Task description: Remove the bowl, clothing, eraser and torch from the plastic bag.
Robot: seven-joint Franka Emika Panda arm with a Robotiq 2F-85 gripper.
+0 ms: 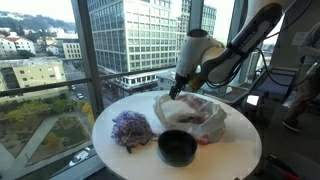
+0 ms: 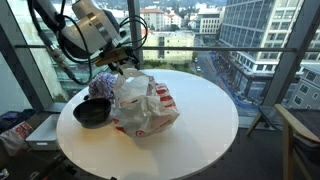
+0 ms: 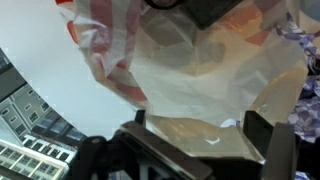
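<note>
The whitish plastic bag with red-pink markings lies crumpled in the middle of the round table. The black bowl stands on the table beside the bag, outside it. The purple clothing lies in a heap next to the bowl, also outside the bag. My gripper hangs open just over the bag's far edge. In the wrist view the plastic bag fills the space under the spread fingers, which hold nothing. Eraser and torch are hidden.
The white round table stands by floor-to-ceiling windows, its rim close on all sides. A chair stands past one edge. In the wrist view the purple clothing shows at the right edge.
</note>
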